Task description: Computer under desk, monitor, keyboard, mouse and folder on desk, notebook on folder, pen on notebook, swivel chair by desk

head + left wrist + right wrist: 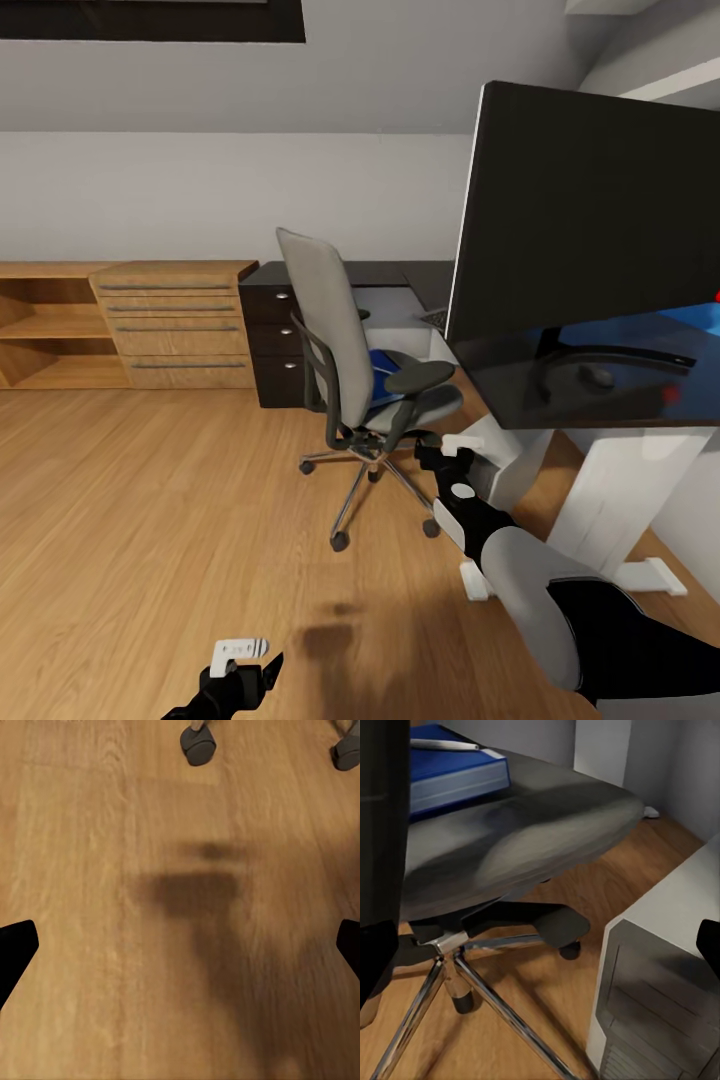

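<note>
The swivel chair [325,330] stands on the wood floor in front of the desk [640,395], its back turned to me. On its grey seat [517,832] lies the blue folder [442,776], also seen in the head view as the folder [383,364]; a thin pale stick, maybe the pen [444,745], rests on it. The wide black monitor [590,230] stands on the desk. The silver-grey computer [660,997] stands on the floor beside the chair. My right gripper [452,452] is open, low between chair and computer. My left gripper [248,662] hangs open over bare floor.
Low oak shelves and drawers [175,325] line the back wall, with a dark drawer unit [270,345] beside them. The desk's white leg [620,500] and foot bar [655,575] stand at the right. Chair castors [198,742] are near my left gripper. Open floor lies to the left.
</note>
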`<state>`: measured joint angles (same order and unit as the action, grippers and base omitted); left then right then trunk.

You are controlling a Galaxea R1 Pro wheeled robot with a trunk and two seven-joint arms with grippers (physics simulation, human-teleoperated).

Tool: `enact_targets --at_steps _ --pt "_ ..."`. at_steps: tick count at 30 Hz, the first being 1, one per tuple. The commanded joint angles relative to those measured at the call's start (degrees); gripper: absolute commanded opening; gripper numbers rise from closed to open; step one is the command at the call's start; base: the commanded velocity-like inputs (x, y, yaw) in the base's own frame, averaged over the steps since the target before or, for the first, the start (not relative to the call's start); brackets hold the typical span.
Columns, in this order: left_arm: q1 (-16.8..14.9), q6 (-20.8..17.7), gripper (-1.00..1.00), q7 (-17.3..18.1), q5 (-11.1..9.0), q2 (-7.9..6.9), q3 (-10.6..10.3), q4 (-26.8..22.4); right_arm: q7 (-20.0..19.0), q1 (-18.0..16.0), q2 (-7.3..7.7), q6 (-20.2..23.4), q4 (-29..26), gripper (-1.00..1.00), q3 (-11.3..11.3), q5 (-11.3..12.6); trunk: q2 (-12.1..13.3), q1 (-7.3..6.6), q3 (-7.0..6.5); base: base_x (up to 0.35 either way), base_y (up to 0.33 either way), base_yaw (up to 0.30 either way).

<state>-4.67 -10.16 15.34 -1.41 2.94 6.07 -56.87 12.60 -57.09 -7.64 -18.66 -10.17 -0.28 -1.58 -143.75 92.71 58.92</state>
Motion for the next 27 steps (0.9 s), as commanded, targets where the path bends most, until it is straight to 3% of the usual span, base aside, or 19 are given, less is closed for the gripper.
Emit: enact_targets --at_steps 1,13,19,27 --pt "-0.01 -0.47 1.00 0.43 -0.16 0.07 0.26 -0.08 0.24 -0.04 -0.01 -0.15 0.06 1.00 -0.03 -0.15 -0.02 -0.01 0.05 0.016 0.000 0.000" --pt "-0.03 -0.47 1.00 0.69 -0.42 0.09 0.19 -0.18 0.78 -0.04 0.08 -0.31 0.06 1.00 -0.14 -0.10 -0.02 -0.01 0.05 0.052 0.039 0.000" --pt "0.01 -0.53 1.00 0.75 -2.51 0.26 0.05 -0.25 1.12 -0.04 0.08 -0.39 0.06 1.00 -0.12 -0.09 -0.02 -0.01 0.05 0.007 0.006 0.000" --pt "0.01 -0.56 1.00 0.79 -3.40 0.27 -0.03 -0.33 1.17 -0.04 0.01 -0.38 0.14 1.00 -0.08 -0.09 -0.13 0.20 1.83 0.001 0.001 0.000"
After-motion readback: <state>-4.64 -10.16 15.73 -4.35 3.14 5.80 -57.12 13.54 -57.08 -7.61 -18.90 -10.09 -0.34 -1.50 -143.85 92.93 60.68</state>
